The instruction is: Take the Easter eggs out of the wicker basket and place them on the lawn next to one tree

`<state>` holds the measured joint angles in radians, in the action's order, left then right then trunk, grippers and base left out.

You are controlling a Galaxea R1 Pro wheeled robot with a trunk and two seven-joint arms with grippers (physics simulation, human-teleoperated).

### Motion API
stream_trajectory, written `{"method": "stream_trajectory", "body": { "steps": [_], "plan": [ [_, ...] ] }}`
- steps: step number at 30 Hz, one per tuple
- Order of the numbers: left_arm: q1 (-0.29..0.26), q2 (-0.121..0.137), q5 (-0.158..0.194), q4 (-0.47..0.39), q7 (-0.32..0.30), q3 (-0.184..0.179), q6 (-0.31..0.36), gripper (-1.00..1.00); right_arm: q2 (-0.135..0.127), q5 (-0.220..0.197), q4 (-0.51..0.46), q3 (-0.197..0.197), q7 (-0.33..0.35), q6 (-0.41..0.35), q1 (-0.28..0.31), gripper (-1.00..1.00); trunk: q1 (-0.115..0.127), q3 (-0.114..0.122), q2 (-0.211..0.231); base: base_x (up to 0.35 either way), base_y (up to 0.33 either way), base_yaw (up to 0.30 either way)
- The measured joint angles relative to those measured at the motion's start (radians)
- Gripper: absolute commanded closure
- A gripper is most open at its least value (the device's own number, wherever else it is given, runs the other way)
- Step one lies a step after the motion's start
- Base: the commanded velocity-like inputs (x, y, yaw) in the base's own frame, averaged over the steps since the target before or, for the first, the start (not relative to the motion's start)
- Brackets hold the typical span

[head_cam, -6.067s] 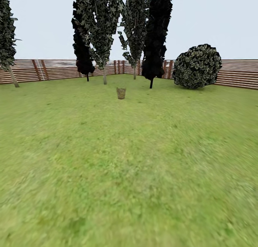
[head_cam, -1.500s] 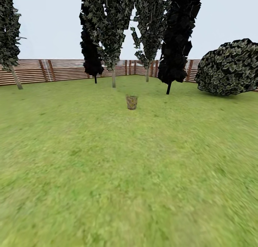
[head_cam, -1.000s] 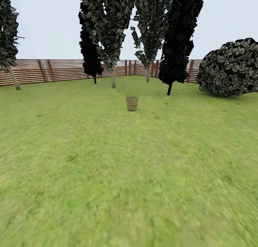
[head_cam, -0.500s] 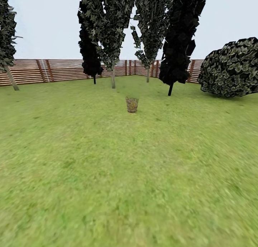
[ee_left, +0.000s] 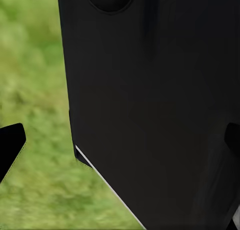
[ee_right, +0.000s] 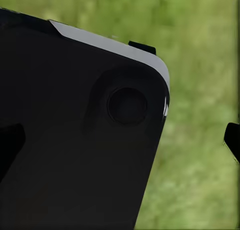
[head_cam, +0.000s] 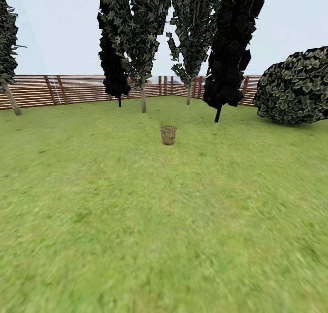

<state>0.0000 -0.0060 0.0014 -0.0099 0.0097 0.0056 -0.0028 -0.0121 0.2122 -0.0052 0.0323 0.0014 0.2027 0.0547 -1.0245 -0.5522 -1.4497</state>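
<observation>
Grass runs out under me to a slatted fence (head_cam: 86, 89). My left claw (ee_left: 120, 150) shows 2 dark fingertips (ee_left: 11, 146) at the edges of its wrist view, set wide apart, a black panel of my own body (ee_left: 160, 99) between them; my right claw (ee_right: 120, 140) looks the same, wide and empty. Outward, the wicker basket (head_cam: 168, 134) stands upright on the lawn (head_cam: 164, 222), well ahead. Beyond the basket rises a pale-trunked tree (head_cam: 143, 99); right of the basket, a black-trunked one (head_cam: 217, 113) and a bush (head_cam: 296, 88). Eggs are too small to tell. I judge I should drive straight, keep the basket centred, and stop short before reaching.
</observation>
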Motion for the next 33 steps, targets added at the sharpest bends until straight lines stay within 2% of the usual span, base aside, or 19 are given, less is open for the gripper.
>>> {"method": "stream_trajectory", "body": {
  "steps": [33],
  "plan": [
    [0.000,0.000,0.000,0.000,0.000,0.000,0.000,-1.00,0.001,-0.001,-0.001,-0.001,0.000,0.000,0.000,-1.00,0.000,0.000,0.000,0.322,0.000,0.000]
  ]
}}
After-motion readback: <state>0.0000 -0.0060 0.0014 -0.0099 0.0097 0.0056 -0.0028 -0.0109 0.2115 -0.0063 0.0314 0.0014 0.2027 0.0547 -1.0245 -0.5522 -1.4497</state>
